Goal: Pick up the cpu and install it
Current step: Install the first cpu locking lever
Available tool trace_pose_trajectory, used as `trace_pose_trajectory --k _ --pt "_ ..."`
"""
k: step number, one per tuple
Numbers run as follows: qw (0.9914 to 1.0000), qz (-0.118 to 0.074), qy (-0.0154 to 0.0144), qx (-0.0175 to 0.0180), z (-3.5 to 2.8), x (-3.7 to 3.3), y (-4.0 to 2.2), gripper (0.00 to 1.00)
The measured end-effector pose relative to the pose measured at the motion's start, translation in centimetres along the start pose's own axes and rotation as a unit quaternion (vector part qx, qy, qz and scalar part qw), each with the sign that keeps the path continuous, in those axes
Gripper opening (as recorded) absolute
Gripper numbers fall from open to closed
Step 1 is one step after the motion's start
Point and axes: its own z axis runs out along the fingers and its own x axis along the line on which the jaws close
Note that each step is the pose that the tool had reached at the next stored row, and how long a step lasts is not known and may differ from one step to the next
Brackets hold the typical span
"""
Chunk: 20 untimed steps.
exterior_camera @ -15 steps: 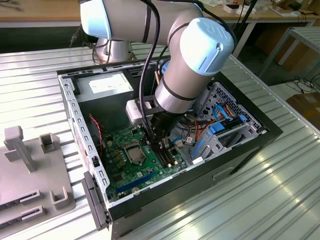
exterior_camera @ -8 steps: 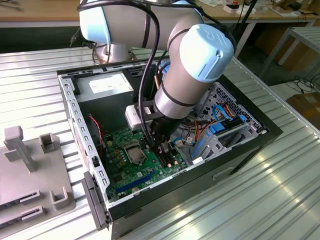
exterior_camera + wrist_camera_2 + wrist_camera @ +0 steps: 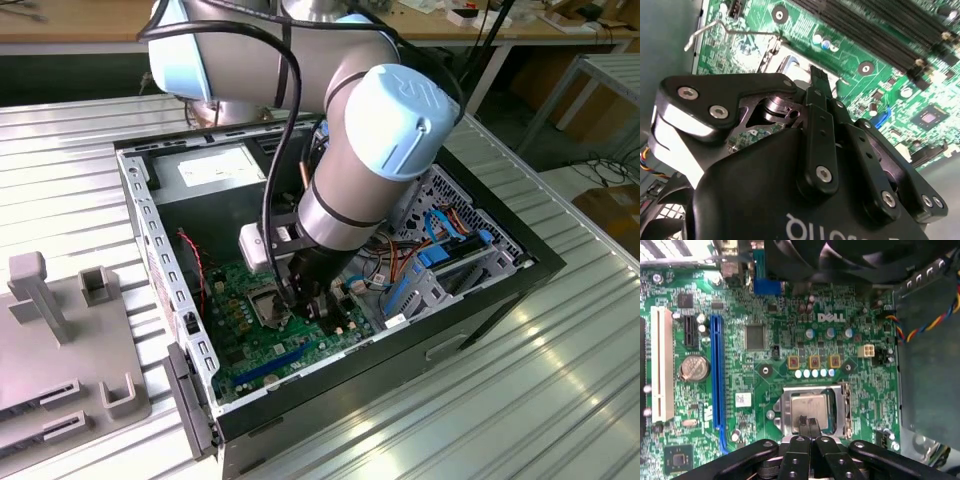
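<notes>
Silvery square cpu [image 3: 810, 406] lies in its socket beneath the black gripper [image 3: 808, 423].

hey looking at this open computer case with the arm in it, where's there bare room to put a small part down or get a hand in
Free patch: the ribbed metal table beside the case on the exterior view's right. Crowded: around the socket, where the gripper sits over the cpu, and the cable-filled drive corner.
</notes>
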Motion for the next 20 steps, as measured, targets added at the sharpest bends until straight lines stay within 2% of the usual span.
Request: trace_pose_trajectory --k 2,7,9,12,16,18,20 --pt "1.00000 0.000 0.0000 0.0000 0.07 0.01 0.58 0.11" --pt "1.00000 0.000 0.0000 0.0000 0.24 0.04 1.10 0.11" --pt "1.00000 0.000 0.0001 -0.0001 0.57 0.08 1.12 0.11" --pt "1.00000 0.000 0.0002 -0.0001 0.64 0.05 1.13 0.11" --pt "1.00000 0.000 -0.0001 0.0001 0.74 -0.34 1.12 0.11" --pt "1.00000 0.000 0.0001 -0.0001 0.69 -0.36 1.12 0.11" --pt "1.00000 0.000 0.0000 0.0000 0.30 -0.41 1.17 0.11"
